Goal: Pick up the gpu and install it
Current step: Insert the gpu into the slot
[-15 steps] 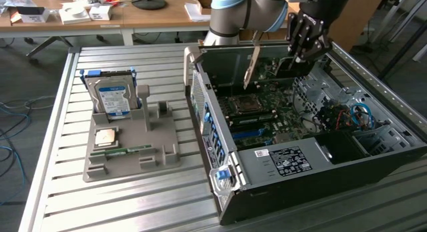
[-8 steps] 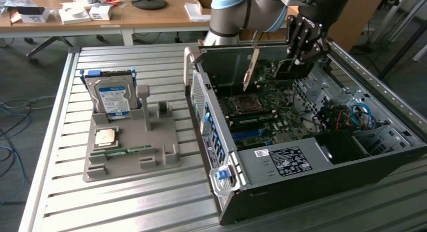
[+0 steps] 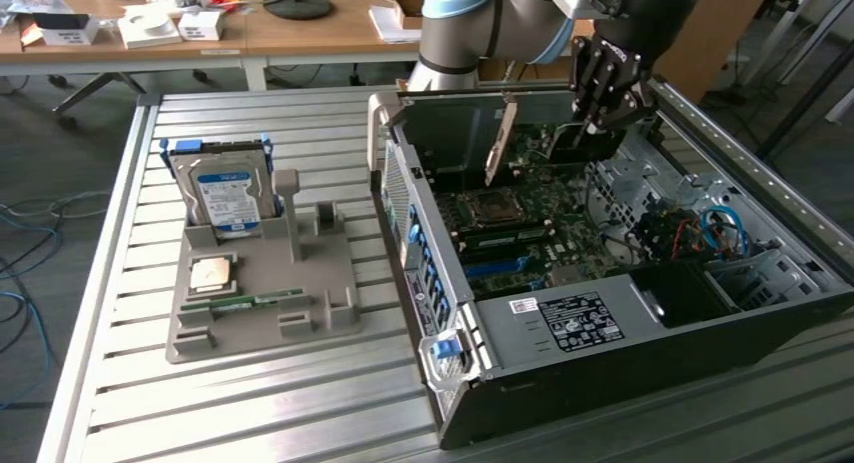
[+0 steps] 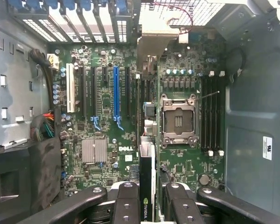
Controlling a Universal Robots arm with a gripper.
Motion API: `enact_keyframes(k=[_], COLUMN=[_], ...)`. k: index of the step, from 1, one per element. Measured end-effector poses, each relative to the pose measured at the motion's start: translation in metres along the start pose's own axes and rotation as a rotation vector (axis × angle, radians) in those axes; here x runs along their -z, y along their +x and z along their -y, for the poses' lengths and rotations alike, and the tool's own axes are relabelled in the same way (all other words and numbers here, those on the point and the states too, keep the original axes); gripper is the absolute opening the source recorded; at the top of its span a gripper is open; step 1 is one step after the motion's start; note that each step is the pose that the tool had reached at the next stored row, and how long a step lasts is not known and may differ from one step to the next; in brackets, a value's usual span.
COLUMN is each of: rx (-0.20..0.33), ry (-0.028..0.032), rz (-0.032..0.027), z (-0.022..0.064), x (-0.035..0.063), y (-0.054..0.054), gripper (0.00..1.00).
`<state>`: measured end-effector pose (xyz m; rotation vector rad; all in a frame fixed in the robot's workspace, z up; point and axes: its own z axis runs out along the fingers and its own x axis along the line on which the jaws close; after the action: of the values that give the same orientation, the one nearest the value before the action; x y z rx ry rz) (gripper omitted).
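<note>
The gripper [image 3: 607,108] is closed on the gpu [image 3: 554,148] and holds it by its upper edge, inside the open case [image 3: 561,373]. The card stands on edge over the motherboard [image 4: 102,116] in the case, and its pale bracket points to the rear wall of the case. In the wrist view the gpu [image 4: 147,172] sits between the two fingers [image 4: 126,203]. If it already touches a slot, I cannot tell.

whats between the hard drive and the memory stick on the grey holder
A square processor chip, lying flat on the holder; the exterior view shows it.
</note>
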<state>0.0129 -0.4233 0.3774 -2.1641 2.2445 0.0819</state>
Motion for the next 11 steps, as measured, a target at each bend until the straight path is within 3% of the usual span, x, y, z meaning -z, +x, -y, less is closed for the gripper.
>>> enact_keyframes(k=[11], rx=[0.0], ry=[0.0001], rz=[0.0001], z=[-0.0014], x=[-0.0004], y=[0.0001], gripper=[0.26])
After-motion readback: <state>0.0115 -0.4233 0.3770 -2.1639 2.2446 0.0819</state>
